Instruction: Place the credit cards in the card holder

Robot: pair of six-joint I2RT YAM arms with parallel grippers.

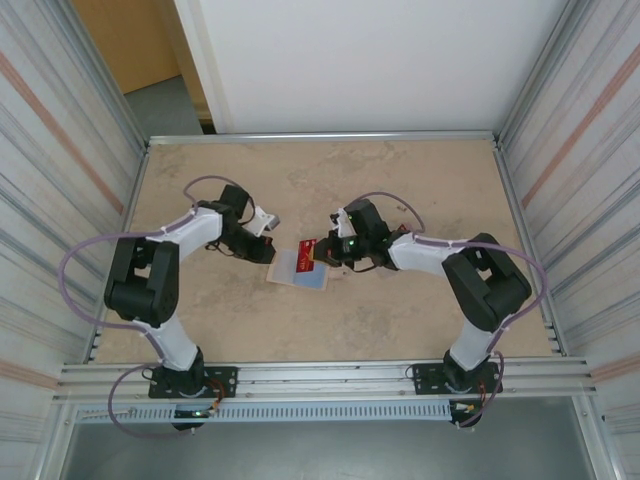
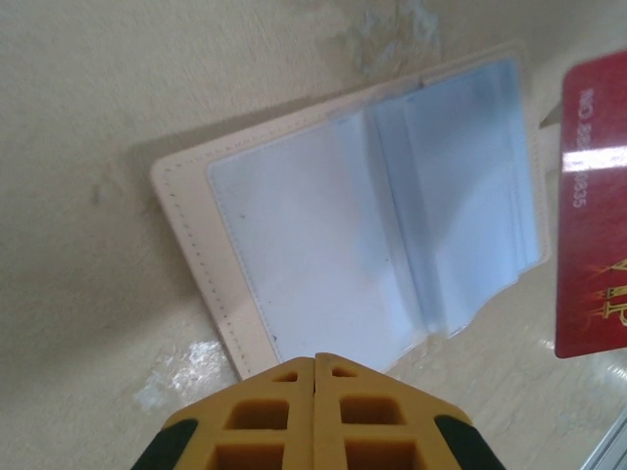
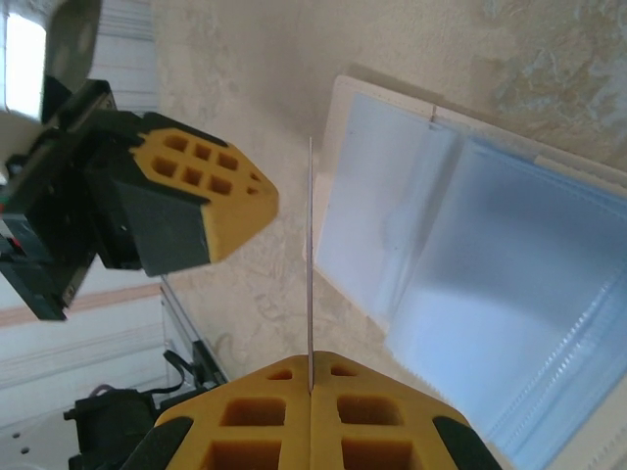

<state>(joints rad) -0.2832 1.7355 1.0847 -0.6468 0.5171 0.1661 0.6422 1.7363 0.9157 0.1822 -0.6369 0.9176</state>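
1. Clamped in the tight-shut right gripper [image 3: 311, 370]: one red credit card [image 2: 593, 196], seen edge-on from the right wrist, pinched by one edge with most of it sticking out past the fingertips, in the air above the card holder [image 2: 372, 225]
2. Lying open and flat on the table [image 1: 420, 190] between the two arms: the card holder, beige cover down, pale blue pockets [image 3: 509, 294] facing up
3. Left gripper [image 2: 313, 360] closed tight on nothing, poised at the holder's near edge; impossible to tell whether touching it
4. Judged for handling: credit card very light, thin, stiff yet springy, slick-faced; likely to pivot or slip between the pads if pushed against a tight pocket mouth; best held by a short edge, leaving most of the length free to enter
5. Card holder judged light and soft, with limp film pockets; likely to slide on the table or buckle under a push; best pinned at the stitched border, away from the pocket mouths
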